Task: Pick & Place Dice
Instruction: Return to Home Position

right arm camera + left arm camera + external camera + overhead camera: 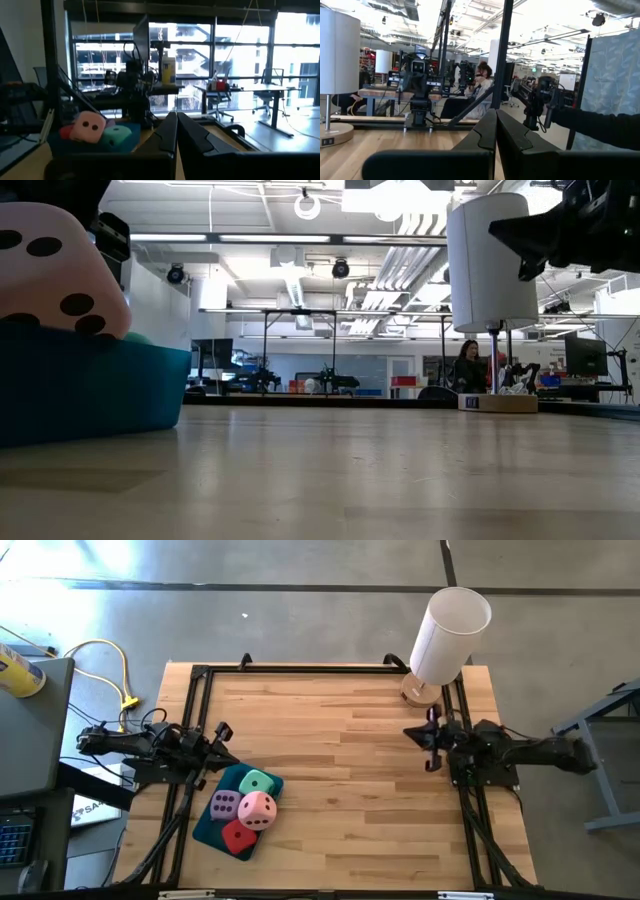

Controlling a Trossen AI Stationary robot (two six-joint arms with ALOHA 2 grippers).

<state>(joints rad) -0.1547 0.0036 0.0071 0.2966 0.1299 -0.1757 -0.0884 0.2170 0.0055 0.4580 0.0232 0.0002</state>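
You have two matte black arms, the left arm (135,743) and the right arm (530,752), each made of thick jointed segments; thin black cables (152,722) loop by the left one. The fingers (482,135) of the left gripper (496,114) and right gripper (176,116) are dark, flat and angular.

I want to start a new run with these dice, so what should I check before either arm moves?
1. All four dice in the teal tray: ok. The mint green die, lilac purple die, red die and pale pink die are inside.
2. Stack settled: cannot tell. The pink die sits on top of the others.
3. Left gripper empty: ok, shut on nothing, beside the tray.
4. Right gripper empty: ok, shut on nothing, at the table's right edge.
5. Lamp clear of the right arm: cannot tell. Its base stands close to that gripper.
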